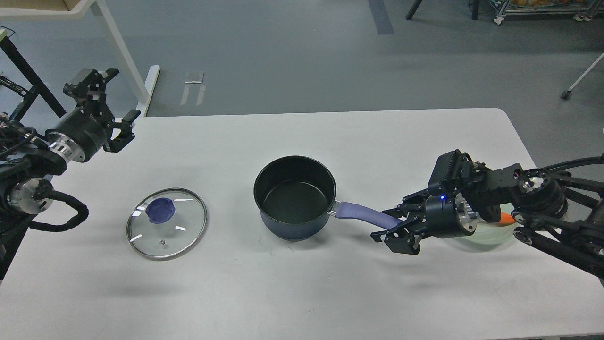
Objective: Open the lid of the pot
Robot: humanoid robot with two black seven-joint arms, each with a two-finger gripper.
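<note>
Two black arms reach over the white table [330,293], one from each side of the frame. At the centre stands the dark navy saucepan [295,198], uncovered, so its black inside is plainly seen. Its long purple-blue handle [365,215] points toward the right of the frame and a little downward.

At the lower left, well apart from the saucepan, the glass lid [166,223] lies flat on the table, with its steel rim all around, its purple-blue knob [160,210] on top and a small vent hole near the lower edge.

The right gripper [394,225] is at the right of centre, and its fingers stand on both sides of the far end of the handle; they seem to close on it, but I cannot tell for certain if they press it. Behind this gripper, partly hidden by the arm, a pale green glass plate [486,233] rests on the table with something orange [507,218] on it.

The left gripper [115,101] is at the upper left, over the table's corner, with its fingers spread wide and holding nothing.
</note>
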